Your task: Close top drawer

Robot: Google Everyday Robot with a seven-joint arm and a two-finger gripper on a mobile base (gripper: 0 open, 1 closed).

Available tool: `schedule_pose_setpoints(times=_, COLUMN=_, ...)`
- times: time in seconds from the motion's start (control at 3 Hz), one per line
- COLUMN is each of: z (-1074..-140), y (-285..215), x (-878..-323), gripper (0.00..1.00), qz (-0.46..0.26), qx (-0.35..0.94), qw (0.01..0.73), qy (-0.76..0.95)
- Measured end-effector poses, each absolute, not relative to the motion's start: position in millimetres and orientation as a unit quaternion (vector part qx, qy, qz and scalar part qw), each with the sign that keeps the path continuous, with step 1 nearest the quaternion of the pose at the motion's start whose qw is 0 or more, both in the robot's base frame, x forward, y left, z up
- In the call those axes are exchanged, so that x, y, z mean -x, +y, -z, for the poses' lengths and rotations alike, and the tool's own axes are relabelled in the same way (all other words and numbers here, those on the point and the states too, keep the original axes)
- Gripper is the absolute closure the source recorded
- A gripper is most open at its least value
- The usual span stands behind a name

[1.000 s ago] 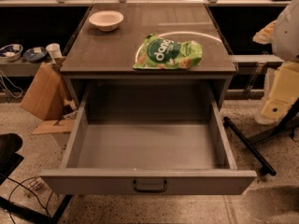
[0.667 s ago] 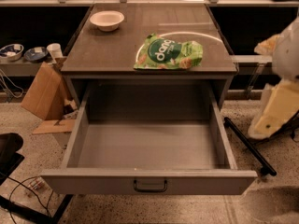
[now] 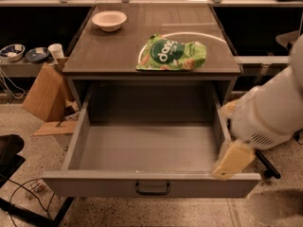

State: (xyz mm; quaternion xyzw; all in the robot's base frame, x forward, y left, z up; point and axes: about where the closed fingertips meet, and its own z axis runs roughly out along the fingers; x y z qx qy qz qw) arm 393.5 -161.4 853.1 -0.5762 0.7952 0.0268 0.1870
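The top drawer [image 3: 94,185] is a wide, deep grey box pulled far out of the cabinet toward me, and its inside is bare. Its small dark loop handle [image 3: 152,188] sits at the centre of the front panel. My gripper [image 3: 232,161], a yellowish end on the bulky white arm [image 3: 272,112], comes in from the right. It hangs over the drawer's right front corner, at the top of the right side wall. Whether it touches the drawer is unclear.
On the cabinet top lie a green snack bag [image 3: 173,55] and a white bowl [image 3: 109,20]. A cardboard box [image 3: 45,92] leans at the left. Bowls [image 3: 13,51] and a cup [image 3: 56,52] sit on a low left shelf. Cables and a black object [image 3: 9,151] lie at the lower left.
My arm has swung from the right edge of the view down and leftward to the drawer's right front corner. The drawer has not moved.
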Motion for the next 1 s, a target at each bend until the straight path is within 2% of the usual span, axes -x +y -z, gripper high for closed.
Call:
schedule_pose_setpoints(times=0.33, z=-779, y=-137, x=-374, gripper=0.42, qz=-0.045, qx=0.572, qw=0.16, qy=0.803)
schedule_pose_setpoints(times=1.0, z=-639, y=-135, x=-321, gripper=0.87, qz=-0.059, qx=0.548, qw=0.095, qy=0.829)
